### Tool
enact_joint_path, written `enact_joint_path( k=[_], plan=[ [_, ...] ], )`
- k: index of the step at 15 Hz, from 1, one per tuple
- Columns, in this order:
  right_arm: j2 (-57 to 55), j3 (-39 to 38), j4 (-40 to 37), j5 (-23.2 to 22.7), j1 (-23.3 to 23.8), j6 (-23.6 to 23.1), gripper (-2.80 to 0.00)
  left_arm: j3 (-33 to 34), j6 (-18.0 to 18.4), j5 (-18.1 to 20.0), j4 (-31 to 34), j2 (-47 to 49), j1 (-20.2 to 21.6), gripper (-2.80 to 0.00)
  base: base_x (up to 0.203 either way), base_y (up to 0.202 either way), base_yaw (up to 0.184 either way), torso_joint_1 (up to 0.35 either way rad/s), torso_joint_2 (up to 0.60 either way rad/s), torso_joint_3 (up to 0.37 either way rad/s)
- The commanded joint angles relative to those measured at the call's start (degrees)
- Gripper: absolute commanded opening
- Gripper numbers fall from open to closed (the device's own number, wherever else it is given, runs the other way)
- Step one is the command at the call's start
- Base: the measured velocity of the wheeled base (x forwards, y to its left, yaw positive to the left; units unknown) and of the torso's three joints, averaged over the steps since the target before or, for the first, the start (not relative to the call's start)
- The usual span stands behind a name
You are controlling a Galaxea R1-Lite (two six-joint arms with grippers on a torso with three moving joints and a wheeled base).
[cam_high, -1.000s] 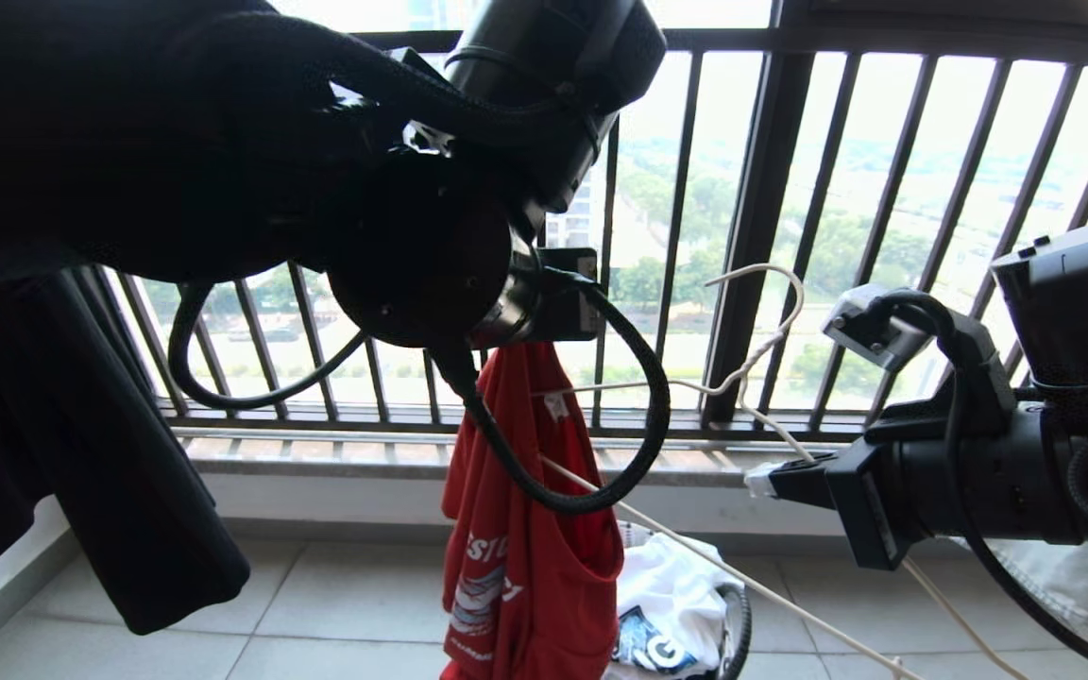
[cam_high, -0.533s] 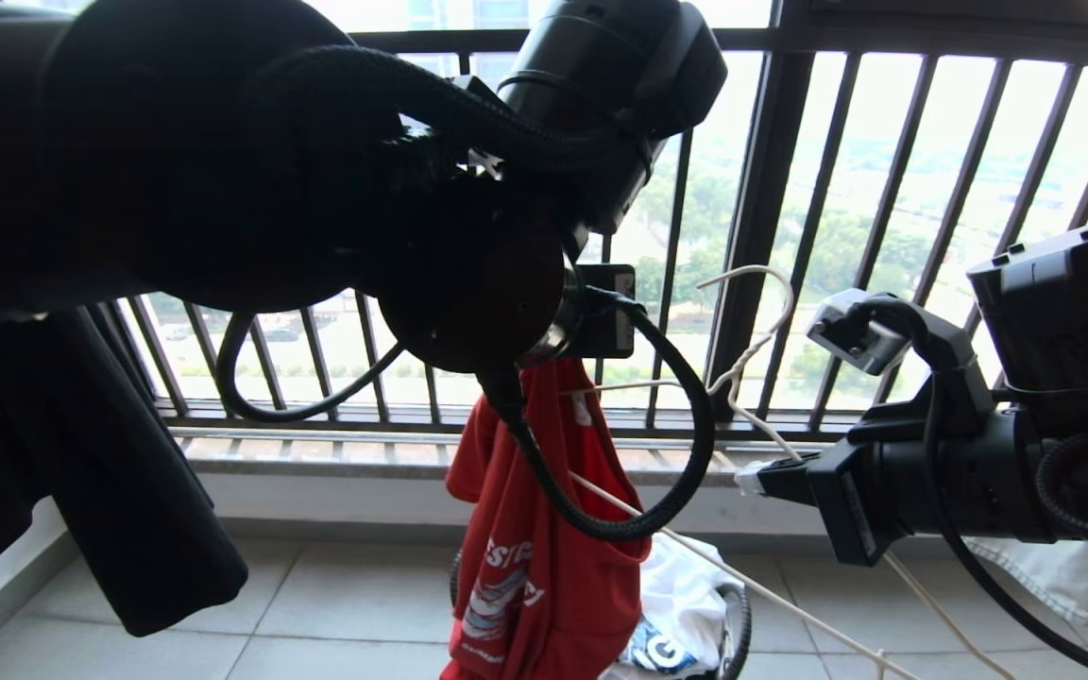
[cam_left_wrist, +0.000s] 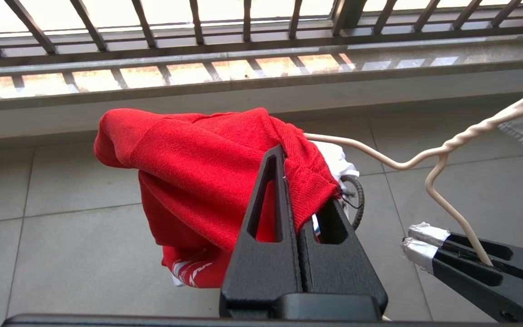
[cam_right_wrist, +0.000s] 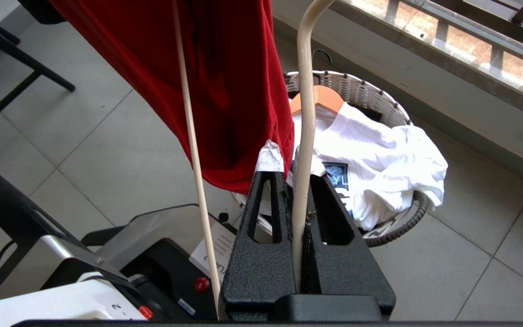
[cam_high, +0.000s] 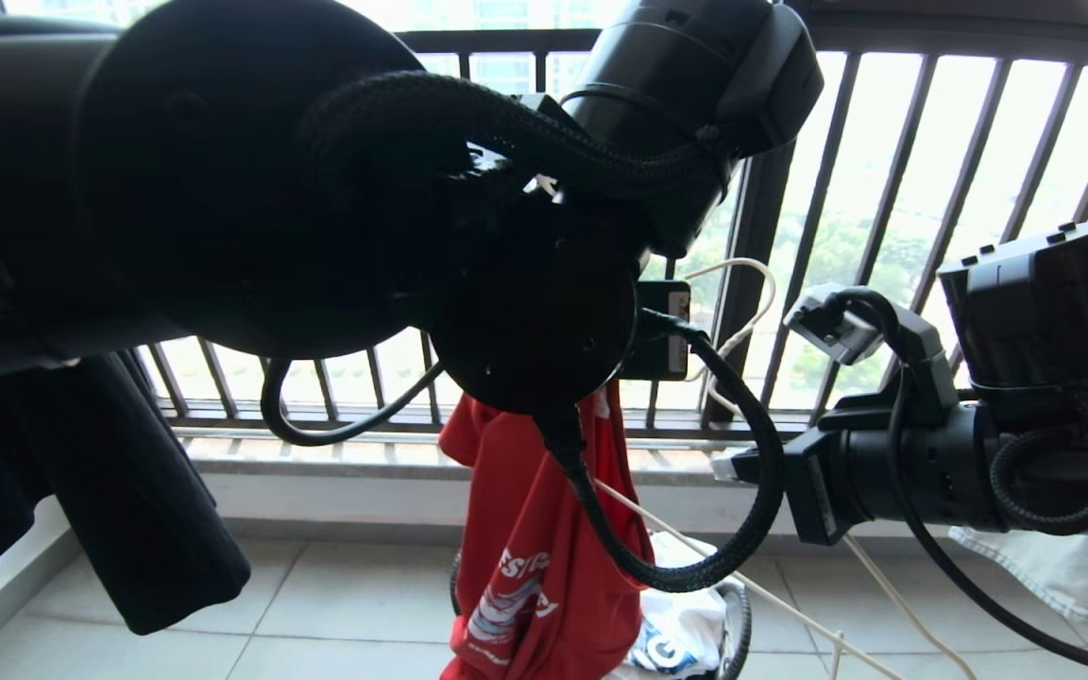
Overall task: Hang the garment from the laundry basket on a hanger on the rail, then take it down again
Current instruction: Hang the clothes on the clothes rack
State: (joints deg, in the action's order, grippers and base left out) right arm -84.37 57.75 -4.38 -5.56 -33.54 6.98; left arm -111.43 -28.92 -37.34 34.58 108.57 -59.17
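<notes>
The left gripper [cam_left_wrist: 309, 200], pinching the red short-sleeved T-shirt's [cam_left_wrist: 207, 168] bunched collar, hangs just beside the thin cream-white wire hanger [cam_left_wrist: 447, 150], whose slanting arm the right gripper [cam_right_wrist: 294, 156] clamps, above the basket [cam_right_wrist: 407, 222].

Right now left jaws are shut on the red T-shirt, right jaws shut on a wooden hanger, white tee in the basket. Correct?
One error: the right gripper is shut on the thin cream wire hanger, not a wooden one, as the right wrist view shows. The wooden hanger lies in the laundry basket with the white T-shirt. The left gripper does clamp the red T-shirt.
</notes>
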Motion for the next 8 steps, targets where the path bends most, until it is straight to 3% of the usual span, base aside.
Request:
enact_joint_path(
  k=[1, 8],
  plan=[
    [-0.70, 0.07, 2.71, 0.12, 0.05, 1.64, -2.80, -0.01, -0.83, -0.28, 0.13, 0.16, -1.14, -2.80, 0.000, 0.000, 0.000, 0.000, 0.00, 0.000],
    [-1.06, -1.13, 8.34, -0.03, 0.05, 5.16, -2.80, -0.27, -1.17, -0.11, -2.38, -0.42, -2.94, -2.80, 0.000, 0.000, 0.000, 0.000, 0.00, 0.000]
  ],
)
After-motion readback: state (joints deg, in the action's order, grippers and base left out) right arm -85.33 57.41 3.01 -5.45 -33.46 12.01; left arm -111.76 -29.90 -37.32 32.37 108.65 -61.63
